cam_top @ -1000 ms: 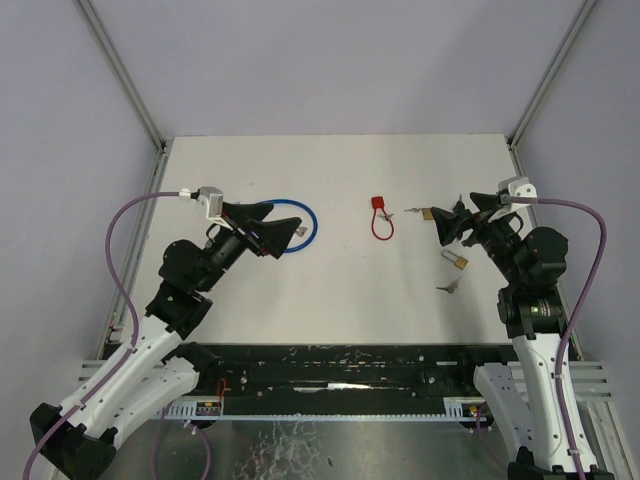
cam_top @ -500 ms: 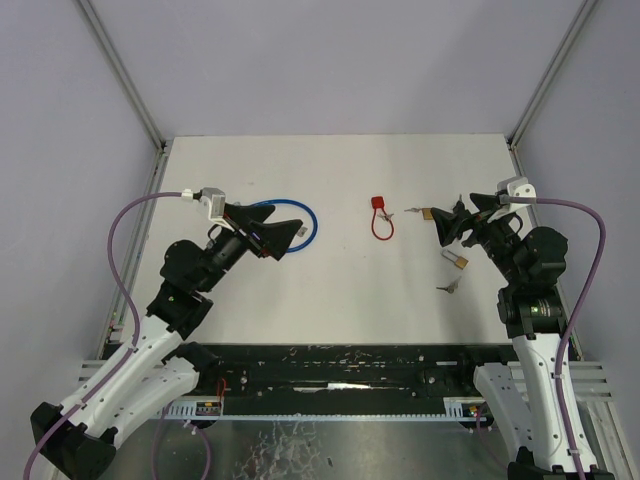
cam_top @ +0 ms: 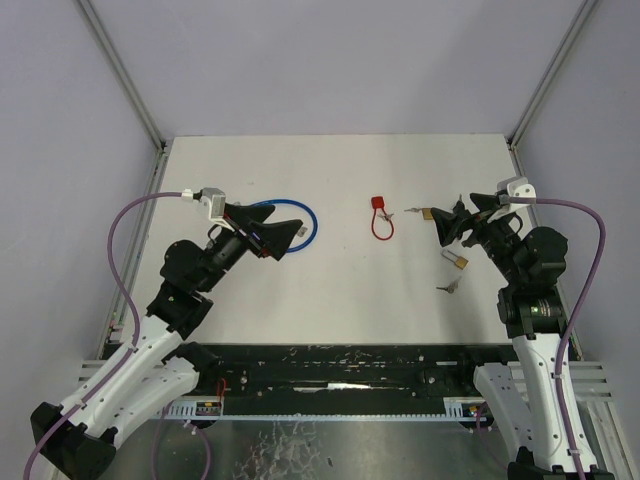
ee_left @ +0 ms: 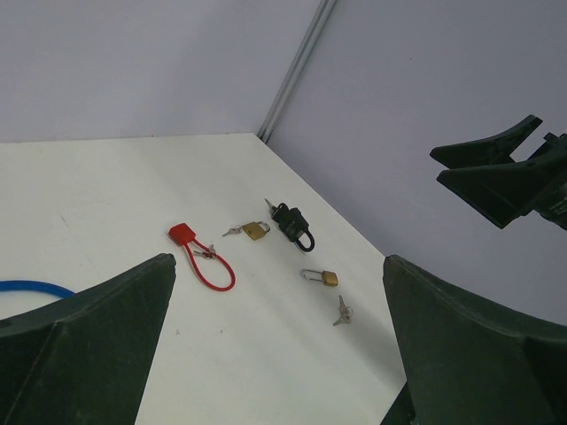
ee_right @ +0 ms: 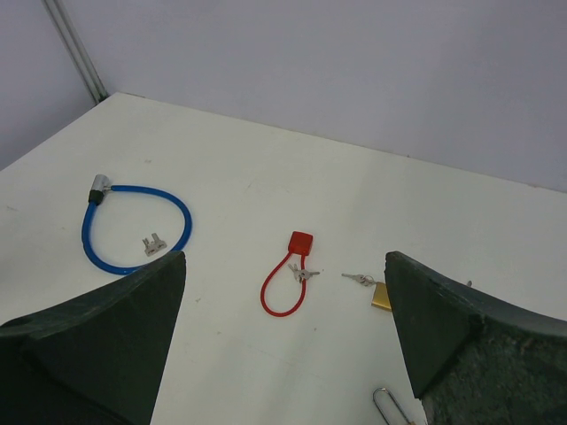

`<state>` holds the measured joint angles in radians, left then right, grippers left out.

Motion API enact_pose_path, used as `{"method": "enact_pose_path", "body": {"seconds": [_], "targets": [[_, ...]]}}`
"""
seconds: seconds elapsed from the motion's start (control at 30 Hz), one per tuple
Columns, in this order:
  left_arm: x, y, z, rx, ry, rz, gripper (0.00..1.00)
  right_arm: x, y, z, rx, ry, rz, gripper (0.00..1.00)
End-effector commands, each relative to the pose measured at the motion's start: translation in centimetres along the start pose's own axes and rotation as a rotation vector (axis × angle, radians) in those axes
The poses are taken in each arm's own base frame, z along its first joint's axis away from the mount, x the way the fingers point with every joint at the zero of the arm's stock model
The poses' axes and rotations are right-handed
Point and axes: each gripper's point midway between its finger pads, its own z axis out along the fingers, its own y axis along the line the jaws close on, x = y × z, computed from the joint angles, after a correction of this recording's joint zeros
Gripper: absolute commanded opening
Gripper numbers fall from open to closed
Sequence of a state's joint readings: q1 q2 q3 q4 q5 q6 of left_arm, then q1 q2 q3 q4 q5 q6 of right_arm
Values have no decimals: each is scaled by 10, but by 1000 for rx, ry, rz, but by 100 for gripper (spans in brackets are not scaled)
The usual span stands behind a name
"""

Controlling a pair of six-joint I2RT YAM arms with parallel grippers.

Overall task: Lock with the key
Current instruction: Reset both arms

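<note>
1. Both claws hang above the table [cam_top: 330,290] with jaws spread wide and nothing held. The left gripper [cam_top: 288,218] is over the blue cable lock [cam_top: 312,222], and the right gripper [cam_top: 447,215] is over the padlocks.
2. The red cable lock [cam_top: 379,205] lies mid-table with keys touching its loop. 1 brass padlock [cam_top: 427,212] has a key at it. A second brass padlock [cam_top: 457,260] lies nearer, with a loose key [cam_top: 447,286] just beside it.
3. Risk: with 5 locks and several keys, a key could go to the wrong lock. The keys lie flat and thin, so fingers may skid over them or push them away.
4. The left wrist view shows a black padlock [ee_left: 292,223] that the right gripper hides from above. The right wrist view shows 2 keys [ee_right: 154,244] inside the blue loop. The second padlock's shackle looks open, though it is too small to be sure.
</note>
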<state>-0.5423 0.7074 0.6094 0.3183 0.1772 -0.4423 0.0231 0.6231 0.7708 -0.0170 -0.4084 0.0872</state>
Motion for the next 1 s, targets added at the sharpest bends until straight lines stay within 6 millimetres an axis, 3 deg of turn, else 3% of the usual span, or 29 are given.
{"method": "enact_pose_path", "body": {"seconds": [0.0, 0.97], "targets": [[-7, -6, -1, 35, -29, 30, 100, -27, -1, -3, 13, -75, -36, 99], [-6, -7, -1, 42, -21, 33, 100, -25, -1, -2, 13, -73, -37, 99]]}}
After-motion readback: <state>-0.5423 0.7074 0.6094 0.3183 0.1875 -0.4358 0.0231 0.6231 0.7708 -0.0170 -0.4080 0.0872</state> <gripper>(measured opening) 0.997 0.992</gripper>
